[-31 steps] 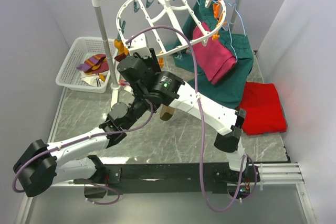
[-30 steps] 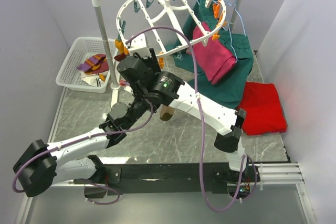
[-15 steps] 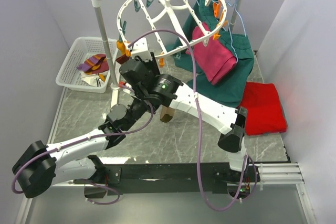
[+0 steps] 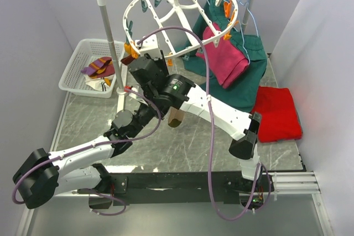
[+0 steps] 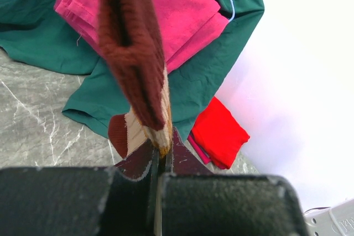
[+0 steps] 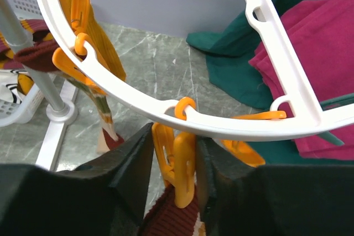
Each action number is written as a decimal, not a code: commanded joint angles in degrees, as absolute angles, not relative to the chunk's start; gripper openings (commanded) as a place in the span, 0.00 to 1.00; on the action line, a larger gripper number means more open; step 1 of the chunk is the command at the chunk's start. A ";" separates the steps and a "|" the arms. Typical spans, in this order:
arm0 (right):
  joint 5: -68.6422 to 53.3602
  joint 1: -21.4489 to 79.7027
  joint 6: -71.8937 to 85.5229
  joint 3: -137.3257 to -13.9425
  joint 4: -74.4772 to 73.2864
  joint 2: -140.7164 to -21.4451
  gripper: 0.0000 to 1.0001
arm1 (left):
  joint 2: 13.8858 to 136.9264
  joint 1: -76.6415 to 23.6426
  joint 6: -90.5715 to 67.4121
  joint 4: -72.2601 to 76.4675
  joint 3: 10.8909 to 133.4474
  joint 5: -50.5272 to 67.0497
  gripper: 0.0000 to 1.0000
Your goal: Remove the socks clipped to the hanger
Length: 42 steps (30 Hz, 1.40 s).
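Overhead, the white hanger (image 4: 180, 4) hangs from the pole rack (image 4: 109, 42). The right arm (image 4: 221, 115) reaches up to the hanger's near-left rim and the left arm (image 4: 77, 156) stretches in below it. This view hides both sets of fingertips behind the right arm's dark wrist. Of the sock (image 4: 176, 116) being worked, only the tan lower end shows, under that wrist. The view does give the surroundings: a white basket (image 4: 74, 62) at the left with loose striped socks (image 4: 98, 67) in it. A magenta garment (image 4: 224, 53) hangs over green clothes (image 4: 249, 84), and a red cloth (image 4: 277, 114) lies on the marble table (image 4: 182, 147). The left wrist view shows what the top one cannot. The left gripper (image 5: 160, 156) has its jaws pressed together on the cream and maroon tip of the sock, which runs up out of the picture as a maroon band. The magenta, green and red fabrics lie behind. This view shows no clip and no white hanger. The right wrist view shows the other end. The right gripper (image 6: 180, 186) has its two dark fingers (image 6: 133, 175) closed against the sides of an orange clip (image 6: 182, 164) hanging from the white rim. The maroon cuff of the sock is held in the clip just below. To the left, further orange clips (image 6: 77, 9) on the same rim hold a mustard sock (image 6: 105, 45), beside the grey pole and a corner of the basket.
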<state>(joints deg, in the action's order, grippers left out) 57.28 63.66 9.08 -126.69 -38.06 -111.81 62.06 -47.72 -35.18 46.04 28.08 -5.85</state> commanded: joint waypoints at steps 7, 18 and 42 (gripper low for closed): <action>53.97 62.05 6.33 -127.10 -32.35 -109.78 0.08 | 61.00 -48.16 -34.37 47.73 28.65 -5.01 0.01; 48.34 60.73 6.94 -121.47 -30.06 -105.21 0.00 | 59.16 -48.16 -35.85 44.83 26.73 -6.33 0.01; 28.14 52.13 10.11 -100.64 -24.44 -89.83 0.00 | 48.59 -0.10 -50.27 -5.71 44.81 7.82 0.01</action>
